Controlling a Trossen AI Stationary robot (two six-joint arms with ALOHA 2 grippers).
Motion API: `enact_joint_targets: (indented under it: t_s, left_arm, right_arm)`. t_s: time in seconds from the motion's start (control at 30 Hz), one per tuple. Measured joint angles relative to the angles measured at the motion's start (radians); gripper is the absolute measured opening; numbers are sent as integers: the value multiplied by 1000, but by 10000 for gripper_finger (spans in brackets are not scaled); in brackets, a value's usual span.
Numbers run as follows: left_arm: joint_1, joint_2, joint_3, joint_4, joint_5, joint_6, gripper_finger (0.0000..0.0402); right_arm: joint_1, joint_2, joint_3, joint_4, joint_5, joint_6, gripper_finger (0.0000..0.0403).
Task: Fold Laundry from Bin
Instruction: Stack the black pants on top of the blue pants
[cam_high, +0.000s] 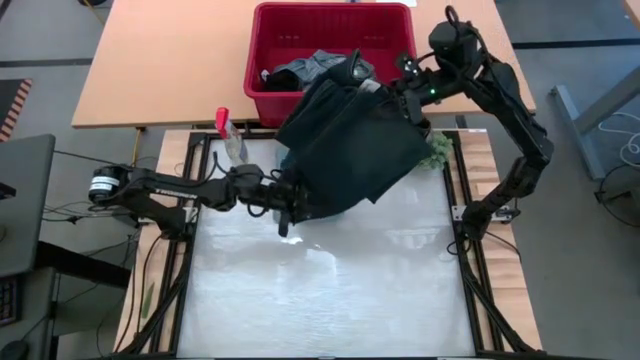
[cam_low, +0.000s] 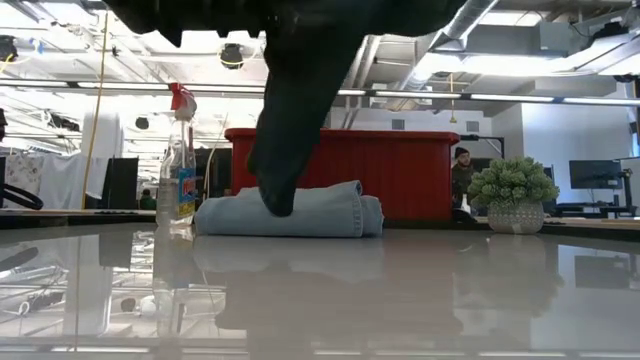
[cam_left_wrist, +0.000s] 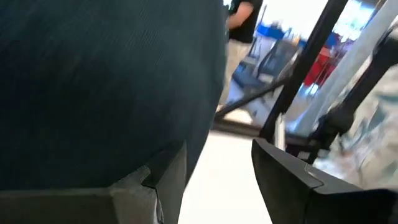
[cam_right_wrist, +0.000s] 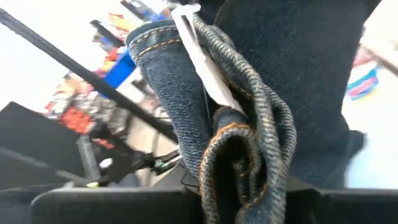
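Observation:
A dark navy denim garment (cam_high: 345, 150) hangs from my right gripper (cam_high: 388, 95), which is shut on it in front of the red bin (cam_high: 330, 20). Its lower end (cam_low: 275, 195) dangles just above the table, in front of a folded light blue garment (cam_low: 300, 212) that lies flat on the table. My left gripper (cam_high: 290, 212) is open and level beside the hanging cloth's lower part; in the left wrist view the dark cloth (cam_left_wrist: 99, 87) fills the space beside one finger (cam_left_wrist: 149, 186). More laundry (cam_high: 305, 68) lies in the bin. My right gripper pinches a bunched, stitched edge of the denim (cam_right_wrist: 233, 155), several layers thick, with a white tag beside it. The cloth itself hides the fingertips. The garment hangs slack below the gripper, clear of the table. My left gripper: I cannot tell whether its finger touches the hanging cloth.
A clear spray bottle with a red top (cam_high: 230, 135) stands at the table's far left. A small green fuzzy plant (cam_high: 438, 150) sits at the far right. The red bin stands on a wooden table behind. A black frame rail (cam_high: 465, 190) borders the glossy table.

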Motion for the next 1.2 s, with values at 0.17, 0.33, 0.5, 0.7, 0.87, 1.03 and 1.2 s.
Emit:
enact_joint_targets:
  t_s: [0.17, 0.33, 0.5, 0.7, 0.87, 1.03, 1.2]
  left_arm:
    - [7, -4, 0, -108, 1, 114, 169]
    - [7, -4, 0, -185, -82, 234, 169]
    - [8, -4, 0, -174, -218, 306, 169]
    - [13, -4, 0, -34, -195, 289, 169]
    - [14, -4, 0, 21, -272, 289, 169]
    - [13, -4, 0, 122, -320, 298, 169]
    - [14, -3, -3, 223, -351, 356, 169]
  right_arm:
    - [36, -2, 10, 84, -89, 98, 78]
    - [40, -3, 33, 217, -170, 222, 78]
    - [56, -6, 58, 276, -158, 271, 78]
    - [114, -2, 40, 266, -53, 175, 78]
    - [207, 0, -30, 350, 70, 166, 78]
    - [254, -4, -109, 385, 123, 184, 78]
    - [256, -7, -227, 497, 131, 262, 78]
